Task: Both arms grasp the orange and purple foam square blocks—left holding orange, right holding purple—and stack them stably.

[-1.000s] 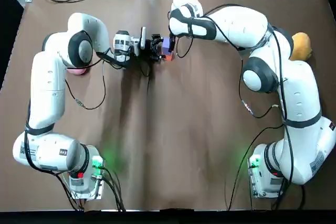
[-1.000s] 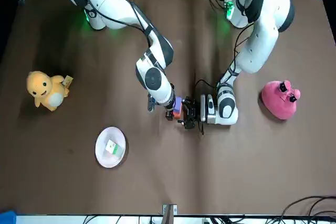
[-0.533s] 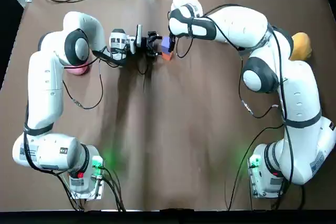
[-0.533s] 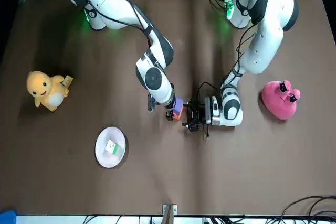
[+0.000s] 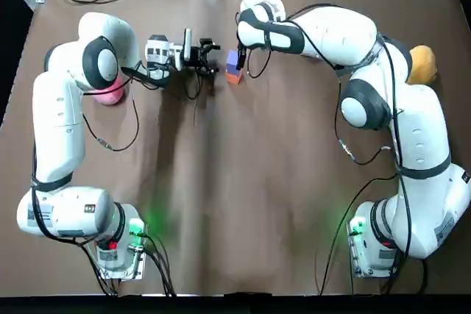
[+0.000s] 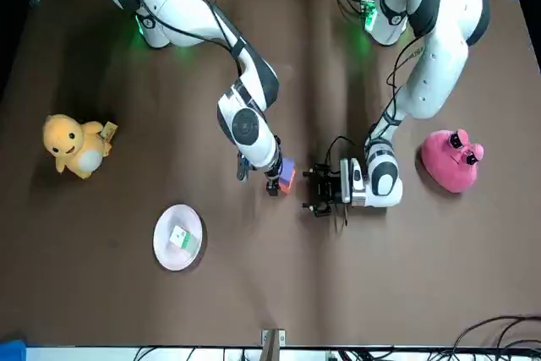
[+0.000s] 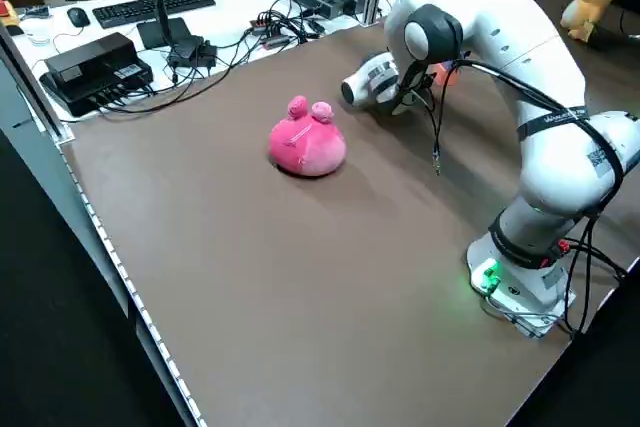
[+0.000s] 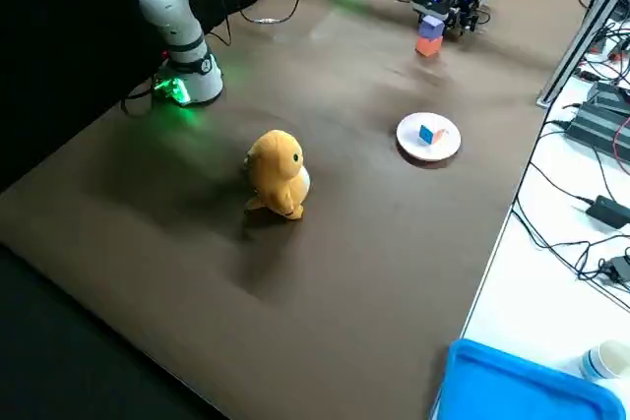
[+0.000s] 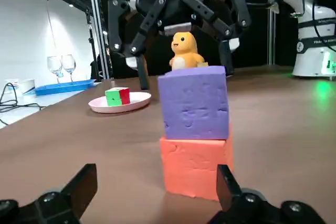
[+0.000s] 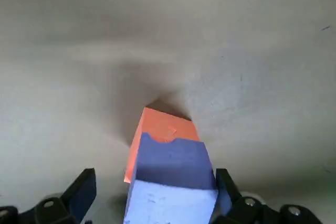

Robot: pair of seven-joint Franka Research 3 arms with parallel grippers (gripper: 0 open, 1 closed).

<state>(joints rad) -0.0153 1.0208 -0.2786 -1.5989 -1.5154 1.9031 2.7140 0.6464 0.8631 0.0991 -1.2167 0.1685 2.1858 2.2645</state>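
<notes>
1. We see a brown table cover point(image 5: 243, 182). Past its far edge stands a white desk with a keyboard point(image 7: 160, 5), black boxes and cables. A blue bin point(image 8: 532, 386) sits off one corner.
2. The purple foam block point(image 9: 194, 103) rests on the orange foam block point(image 9: 194, 166). The orange one stands on the cover near the middle of the far edge.
3. The left gripper point(image 5: 213, 56) lies low, just beside the stack on the robot's left. Its fingers are spread wide and clear of both blocks.
4. The right gripper point(image 10: 155, 177) hangs over the stack with a spread finger on either side of the purple block. We cannot tell whether they touch it.
5. A broad stretch of cover lies open between the stack and the arm bases. The pink plush toy point(image 6: 452, 161), yellow duck plush point(image 6: 74, 146) and pink plate point(image 6: 162, 247) with a small coloured cube point(image 9: 117, 96) sit well apart from the stack.
6. From overhead, the right wrist covers its gripper. The right arm hides most of the duck and the left arm hides part of the pink toy.
</notes>
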